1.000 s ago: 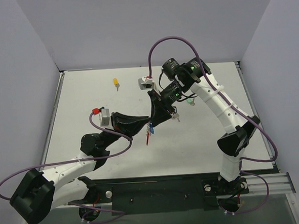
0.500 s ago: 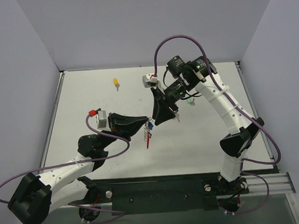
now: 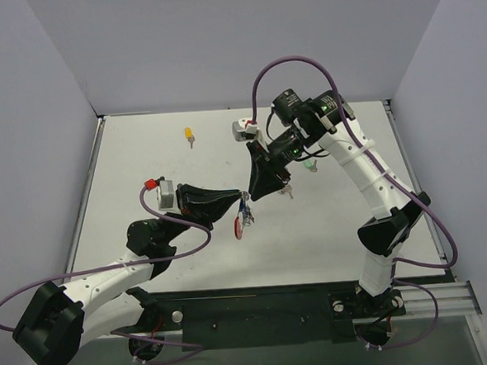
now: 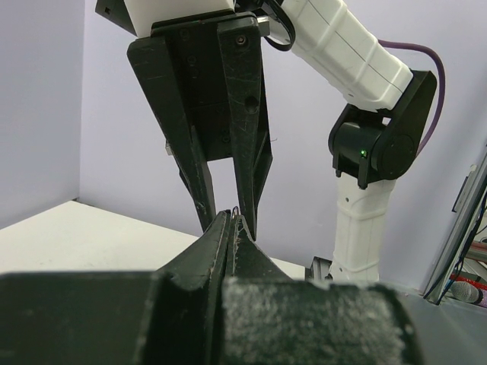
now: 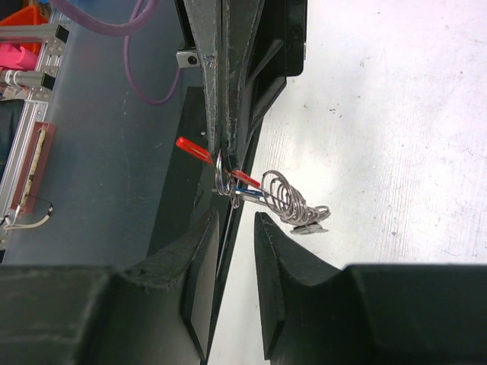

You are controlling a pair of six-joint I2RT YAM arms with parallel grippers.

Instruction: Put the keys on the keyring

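Note:
My left gripper (image 3: 243, 201) is shut on the keyring (image 3: 240, 222), which hangs below its tips above the table's middle. In the right wrist view the silver ring (image 5: 221, 173) is pinched in the left fingers (image 5: 217, 91), with the red arc (image 5: 195, 150), the blue key (image 5: 251, 196) and a coil of silver loops (image 5: 289, 199) dangling from it. My right gripper (image 5: 234, 220) is open just short of the ring, touching nothing. In the top view it (image 3: 255, 195) stands tip to tip with the left. A yellow key (image 3: 189, 135) and a green key (image 3: 310, 166) lie on the table.
A small silver piece (image 3: 290, 193) lies just right of the right gripper's tips. The white table (image 3: 144, 180) is walled by grey panels at the back and sides. A black rail (image 3: 259, 310) runs along the near edge between the arm bases.
The right gripper has drawn back slightly up and right and stands open. The keyring has swung under the left gripper, and its red arc now hangs lower and turned.

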